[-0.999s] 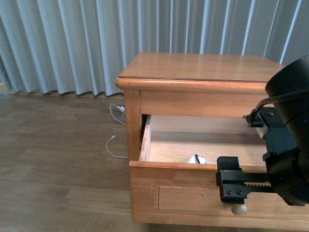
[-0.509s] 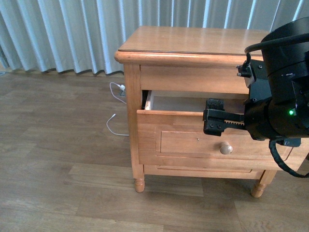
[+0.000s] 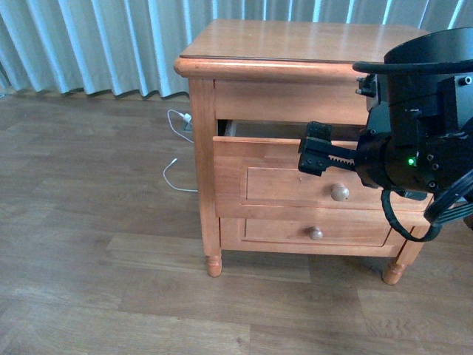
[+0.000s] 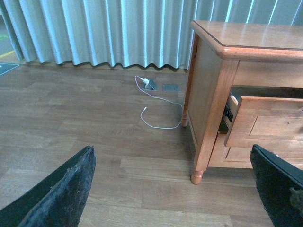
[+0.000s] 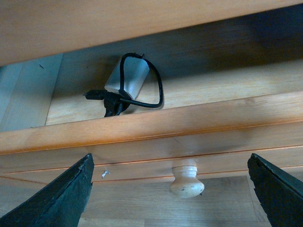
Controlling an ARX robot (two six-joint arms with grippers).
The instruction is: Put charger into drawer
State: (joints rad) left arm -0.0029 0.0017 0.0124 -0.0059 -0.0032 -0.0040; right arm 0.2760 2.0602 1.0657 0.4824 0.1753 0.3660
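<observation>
The charger [image 5: 127, 80], a white block with a black cable looped round it, lies on the pale floor inside the drawer [image 5: 142, 127]. It shows only in the right wrist view. In the front view the drawer [image 3: 273, 185] stands out from the nightstand by a narrow gap. My right gripper [image 3: 319, 157] is open and empty at the drawer front, just above its round knob [image 3: 340, 193]; the knob [image 5: 186, 181] sits between the spread fingers [image 5: 61, 198]. My left gripper [image 4: 170, 189] is open and empty over the floor, to the left of the nightstand.
The wooden nightstand [image 3: 295, 44] has a shorter lower drawer with a smaller knob [image 3: 315, 234]. A thin white cable [image 3: 174, 174] lies on the wood floor by the nightstand's left side, and also shows in the left wrist view [image 4: 156, 101]. Grey curtains [image 3: 89, 44] hang behind.
The drawer has slid in from wide open to a narrow gap, and my right gripper has stayed at its front. The nightstand now shows further off, down to its legs.
</observation>
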